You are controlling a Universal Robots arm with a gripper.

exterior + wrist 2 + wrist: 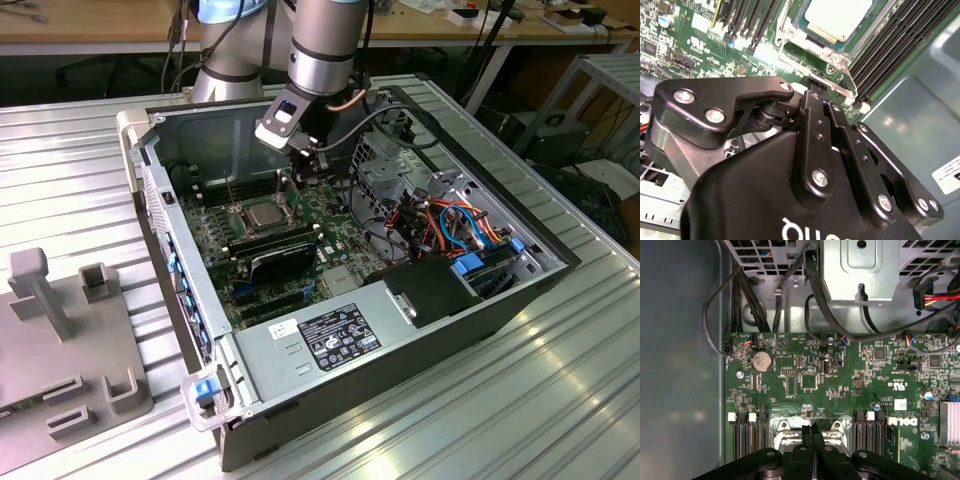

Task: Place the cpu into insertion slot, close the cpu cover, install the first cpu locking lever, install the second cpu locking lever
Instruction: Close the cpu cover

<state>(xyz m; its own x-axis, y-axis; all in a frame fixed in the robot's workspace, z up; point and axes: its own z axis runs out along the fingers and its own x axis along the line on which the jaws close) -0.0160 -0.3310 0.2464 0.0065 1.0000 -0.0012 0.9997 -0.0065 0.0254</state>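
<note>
Ribbed metal bench (pixel 520 400), open PC case (pixel 430 385): black gripper (pixel 814 82) clenched empty, tip at thin silvery locking lever (pixel 837 87) by silvery-grey square cpu (pixel 837 17); risk: tip slips, lever springs.

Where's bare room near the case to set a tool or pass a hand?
Bare table borders the case at the exterior view's lower right, and lies beyond the grey fixture at its left. Inside the case it's crowded: cables at the right, the gripper beside the cpu.
</note>
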